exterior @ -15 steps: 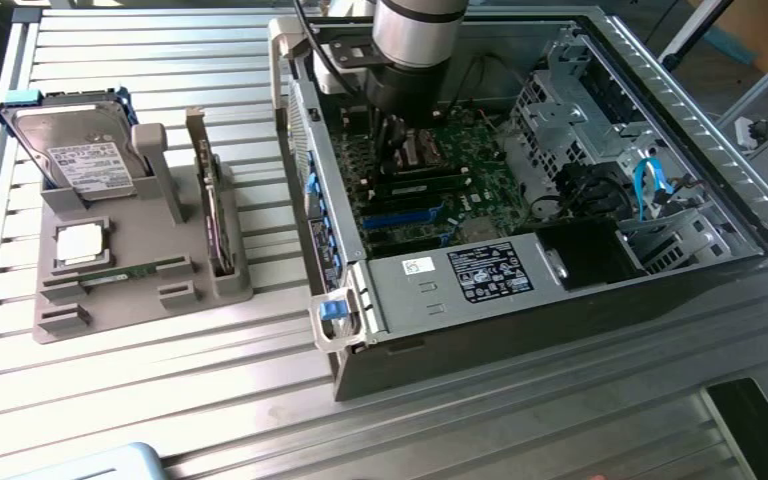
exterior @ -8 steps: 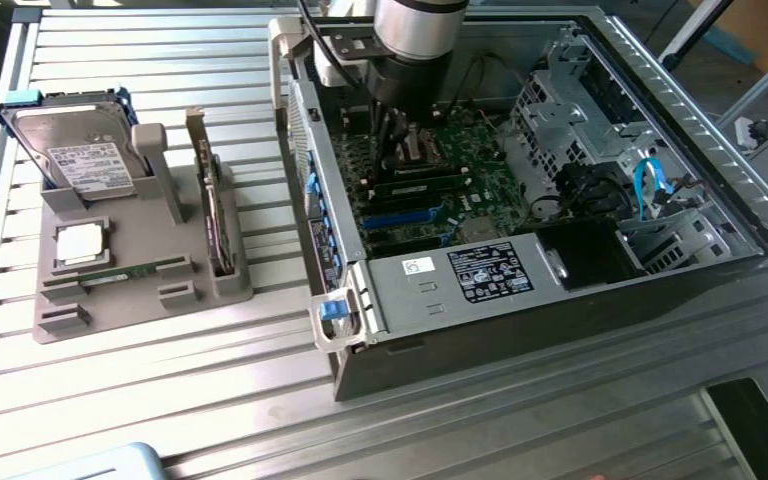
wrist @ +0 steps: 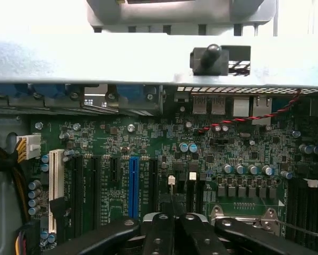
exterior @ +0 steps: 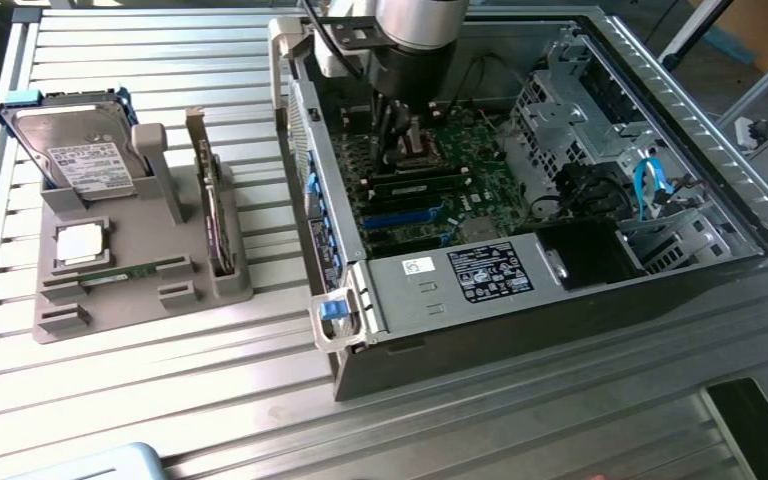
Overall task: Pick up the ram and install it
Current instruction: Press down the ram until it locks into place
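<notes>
A: Where's the claw [exterior: 404, 135]?

B: Upper middle of the exterior frame, down inside the open case [exterior: 704, 150], over the motherboard [exterior: 458, 165]. At the lower edge of the wrist frame its fingers [wrist: 159, 234] are pressed together, so it's closed.

A: Holding anything?

B: Nothing shows between the fingers.

A: And the ram [exterior: 137, 272]?

B: Right under the claw, in the upper middle of the exterior frame. It sits in a memory slot on the motherboard, inside the open case.

A: What is in the grey holder on the tabletop?

B: A hard drive [exterior: 84, 155] stands at its upper left, an upright card [exterior: 211, 210] sits on its right side, and a small square chip [exterior: 80, 243] lies just above another ram stick.

A: And inside the case?

B: The wrist frame shows black slots, a blue slot [wrist: 133, 186] and a white one [wrist: 56, 188] on the board.
</notes>
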`<state>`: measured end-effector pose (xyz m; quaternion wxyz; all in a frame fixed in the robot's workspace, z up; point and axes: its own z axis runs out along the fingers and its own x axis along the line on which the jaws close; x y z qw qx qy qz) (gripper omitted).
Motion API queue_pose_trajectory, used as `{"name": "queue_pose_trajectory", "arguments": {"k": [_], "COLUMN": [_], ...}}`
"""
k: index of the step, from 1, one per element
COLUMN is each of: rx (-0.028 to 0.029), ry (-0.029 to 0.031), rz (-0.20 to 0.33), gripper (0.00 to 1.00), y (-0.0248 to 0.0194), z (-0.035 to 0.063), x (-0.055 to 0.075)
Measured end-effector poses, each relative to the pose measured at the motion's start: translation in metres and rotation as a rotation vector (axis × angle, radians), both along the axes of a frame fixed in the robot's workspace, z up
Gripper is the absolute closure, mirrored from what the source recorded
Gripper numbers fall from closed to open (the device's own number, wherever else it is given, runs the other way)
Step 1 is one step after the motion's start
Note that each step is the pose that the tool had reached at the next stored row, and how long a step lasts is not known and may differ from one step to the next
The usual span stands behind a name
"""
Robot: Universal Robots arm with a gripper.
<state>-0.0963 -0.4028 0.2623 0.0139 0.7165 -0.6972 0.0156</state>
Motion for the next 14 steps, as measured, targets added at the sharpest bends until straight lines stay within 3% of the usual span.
{"name": "queue_pose_trajectory", "arguments": {"k": [8, 14], "rx": [-0.0001, 0.0], "ry": [0.0001, 0.0], "rz": [0.0, 0.0], "gripper": [0.89, 0.89], "y": [0.0, 0.0], "z": [0.0022, 0.0022], "x": [0.0, 0.01]}}
